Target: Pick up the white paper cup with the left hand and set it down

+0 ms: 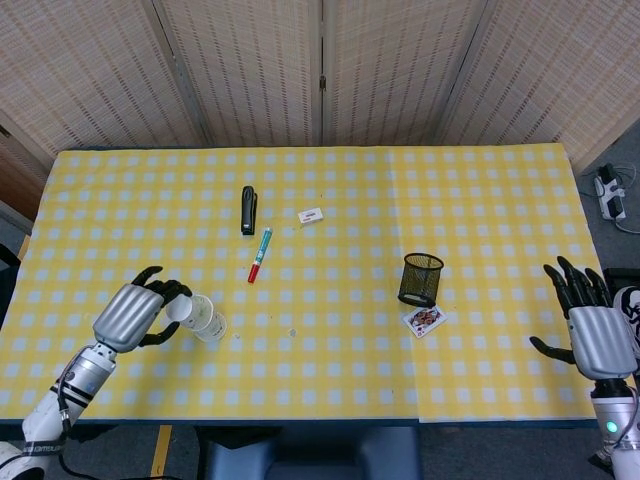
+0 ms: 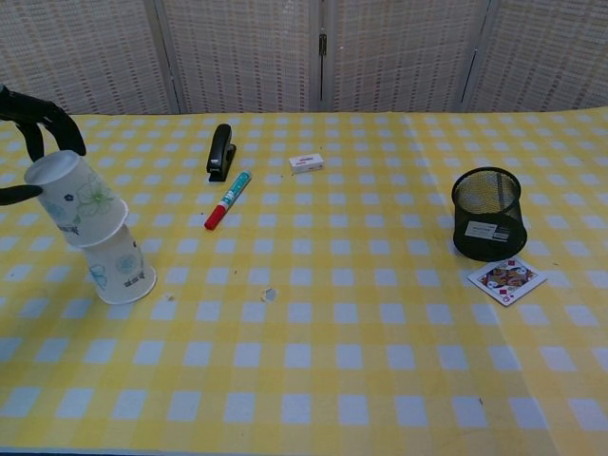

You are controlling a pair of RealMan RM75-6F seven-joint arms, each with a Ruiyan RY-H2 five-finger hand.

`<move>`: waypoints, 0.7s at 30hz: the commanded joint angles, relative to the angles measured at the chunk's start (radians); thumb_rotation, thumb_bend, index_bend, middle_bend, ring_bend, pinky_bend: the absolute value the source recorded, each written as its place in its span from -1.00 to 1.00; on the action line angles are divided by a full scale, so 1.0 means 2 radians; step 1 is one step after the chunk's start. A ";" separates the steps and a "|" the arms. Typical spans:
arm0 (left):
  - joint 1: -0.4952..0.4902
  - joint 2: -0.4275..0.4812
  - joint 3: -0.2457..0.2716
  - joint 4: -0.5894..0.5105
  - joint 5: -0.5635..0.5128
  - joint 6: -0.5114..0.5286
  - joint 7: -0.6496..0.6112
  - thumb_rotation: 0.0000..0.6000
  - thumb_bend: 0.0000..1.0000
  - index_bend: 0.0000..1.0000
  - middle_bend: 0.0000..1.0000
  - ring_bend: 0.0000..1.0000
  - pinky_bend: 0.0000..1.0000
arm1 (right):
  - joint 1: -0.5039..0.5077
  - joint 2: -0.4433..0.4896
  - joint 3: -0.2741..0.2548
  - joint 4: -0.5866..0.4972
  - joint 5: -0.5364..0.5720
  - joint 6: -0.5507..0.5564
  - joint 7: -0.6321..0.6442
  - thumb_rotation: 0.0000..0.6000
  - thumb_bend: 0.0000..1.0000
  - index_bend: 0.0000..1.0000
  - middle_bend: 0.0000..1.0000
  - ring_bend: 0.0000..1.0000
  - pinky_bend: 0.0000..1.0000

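The white paper cup (image 2: 78,197), printed with flowers, is mouth-down and tilted, with a second cup (image 2: 119,272) nested under it whose rim touches the yellow checked table (image 2: 313,361) at the near left. My left hand (image 1: 130,314) holds the cup's closed end; in the chest view its dark fingers (image 2: 46,112) arch over the top and the thumb lies at the frame's left edge. In the head view the cup (image 1: 200,318) points right from the hand. My right hand (image 1: 596,330) hovers over the table's right edge, fingers spread, holding nothing.
A black stapler (image 1: 248,209), a red-and-teal marker (image 1: 260,253) and a small white eraser (image 1: 311,214) lie mid-table. A black mesh pen holder (image 1: 421,279) and a playing card (image 1: 425,319) sit to the right. A tiny white scrap (image 2: 269,294) lies near the cup.
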 commanded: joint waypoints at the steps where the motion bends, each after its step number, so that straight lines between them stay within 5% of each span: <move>1: 0.008 0.014 -0.003 -0.009 -0.002 0.012 0.000 1.00 -0.07 -0.21 -0.11 -0.18 -0.68 | 0.000 0.000 0.000 0.000 -0.001 0.000 0.000 1.00 -0.88 -1.00 -1.00 -0.83 -1.00; 10: 0.027 0.020 0.010 0.001 -0.028 0.018 0.050 1.00 -0.07 -0.21 -0.11 -0.22 -0.71 | 0.002 0.000 0.000 0.000 -0.004 0.001 0.000 1.00 -0.88 -1.00 -1.00 -0.83 -1.00; 21: 0.032 -0.045 0.026 0.048 -0.038 0.001 0.077 1.00 -0.07 -0.22 -0.11 -0.25 -0.72 | 0.002 0.001 -0.001 -0.004 -0.006 0.002 -0.003 1.00 -0.88 -1.00 -1.00 -0.83 -1.00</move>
